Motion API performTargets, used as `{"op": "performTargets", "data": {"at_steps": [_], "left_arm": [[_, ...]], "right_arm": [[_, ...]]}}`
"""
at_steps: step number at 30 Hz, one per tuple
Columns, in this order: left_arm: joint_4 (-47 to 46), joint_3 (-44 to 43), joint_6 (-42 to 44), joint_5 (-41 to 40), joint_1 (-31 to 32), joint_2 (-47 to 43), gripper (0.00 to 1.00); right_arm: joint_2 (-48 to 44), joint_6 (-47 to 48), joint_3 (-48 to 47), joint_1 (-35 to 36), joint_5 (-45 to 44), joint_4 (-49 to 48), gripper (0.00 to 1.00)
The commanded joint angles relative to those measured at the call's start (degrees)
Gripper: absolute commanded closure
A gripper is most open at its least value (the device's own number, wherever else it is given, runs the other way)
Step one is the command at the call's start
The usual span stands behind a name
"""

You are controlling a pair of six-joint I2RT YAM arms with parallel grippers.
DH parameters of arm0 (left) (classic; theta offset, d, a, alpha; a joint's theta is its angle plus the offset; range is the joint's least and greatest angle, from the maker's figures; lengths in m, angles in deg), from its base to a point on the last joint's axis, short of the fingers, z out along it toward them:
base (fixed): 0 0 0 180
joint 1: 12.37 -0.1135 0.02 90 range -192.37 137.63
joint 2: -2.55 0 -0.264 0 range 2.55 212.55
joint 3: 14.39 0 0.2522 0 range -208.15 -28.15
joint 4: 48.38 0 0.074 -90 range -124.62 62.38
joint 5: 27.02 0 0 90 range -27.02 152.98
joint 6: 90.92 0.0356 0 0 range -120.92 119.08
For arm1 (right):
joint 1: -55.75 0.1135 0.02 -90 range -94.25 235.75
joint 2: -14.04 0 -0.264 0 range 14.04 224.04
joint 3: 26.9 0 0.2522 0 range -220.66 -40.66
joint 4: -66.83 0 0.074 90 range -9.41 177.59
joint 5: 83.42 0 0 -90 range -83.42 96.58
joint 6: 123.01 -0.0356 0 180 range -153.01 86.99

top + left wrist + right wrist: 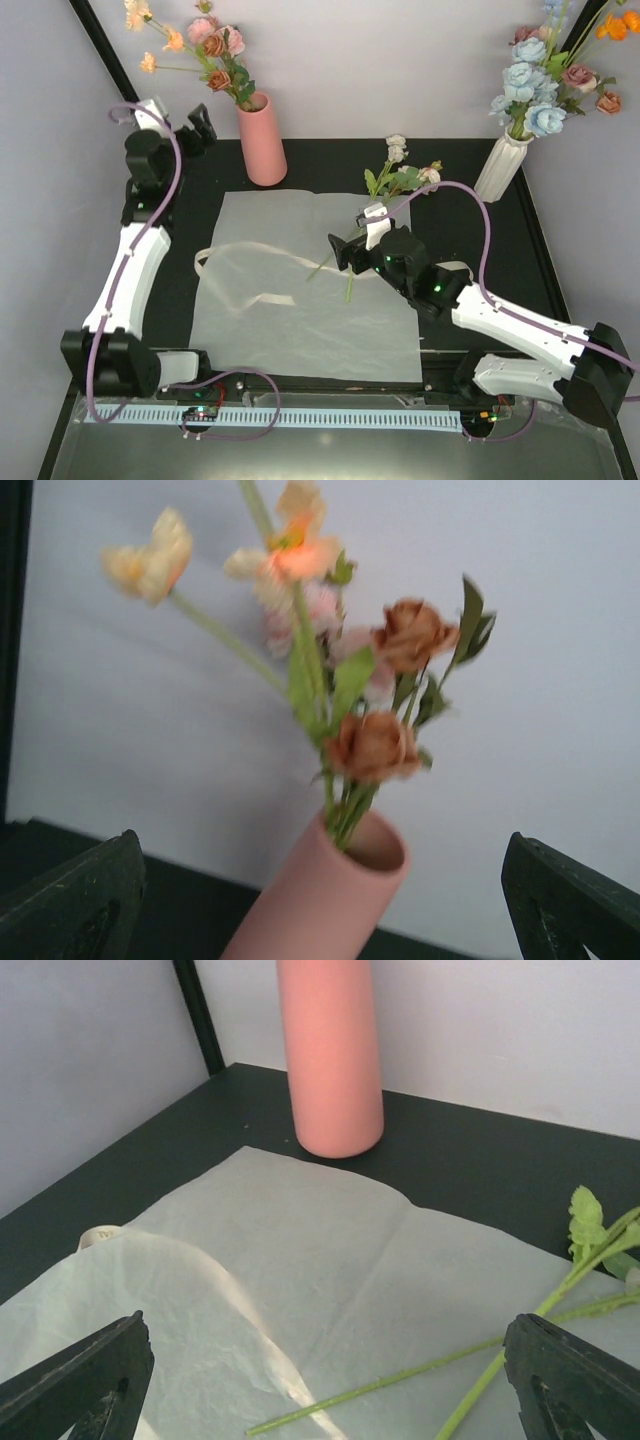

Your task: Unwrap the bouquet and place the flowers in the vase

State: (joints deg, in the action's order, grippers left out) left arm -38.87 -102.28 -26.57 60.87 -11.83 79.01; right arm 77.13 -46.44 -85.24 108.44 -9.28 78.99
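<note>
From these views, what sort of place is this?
Likely a robot lab booth: left arm and right arm bolted at a black table, plain white walls, staged pink vase of flowers.

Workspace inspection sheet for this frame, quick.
Surface: black table, wrapping paper spread flat on it.
Job's things: pink vase holds several flowers; loose stems lie at the paper's far right; ribbon lies untied across the paper.
Clutter: white ribbed vase with blue flowers, far right corner.
Grippers: left gripper open beside the pink vase, empty; right gripper open above the loose stems.
Cables: purple cable along each arm.
Surroundings: white walls, black frame posts.
</note>
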Motion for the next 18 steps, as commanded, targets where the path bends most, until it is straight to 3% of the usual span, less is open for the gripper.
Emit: {"op": "performTargets", "data": {"at_steps": [1,10,18], "left_arm": [[6.9,9.01,3.68,3.9,-0.54,-10.21,0.01],[24.56,21.32,9.0,17.26,-0.54,-24.03,0.01],[35.53,28.34,10.42,19.83,-0.46,-28.43,0.01]], "right_arm": [[2.05,-4.48,-3.15,-0.97,-4.42,3.08,0.04],[13.29,-15.56,-14.53,-8.16,-7.79,18.52,0.04],[27.42,-21.04,-27.69,-16.86,2.46,32.54,0.05]]}}
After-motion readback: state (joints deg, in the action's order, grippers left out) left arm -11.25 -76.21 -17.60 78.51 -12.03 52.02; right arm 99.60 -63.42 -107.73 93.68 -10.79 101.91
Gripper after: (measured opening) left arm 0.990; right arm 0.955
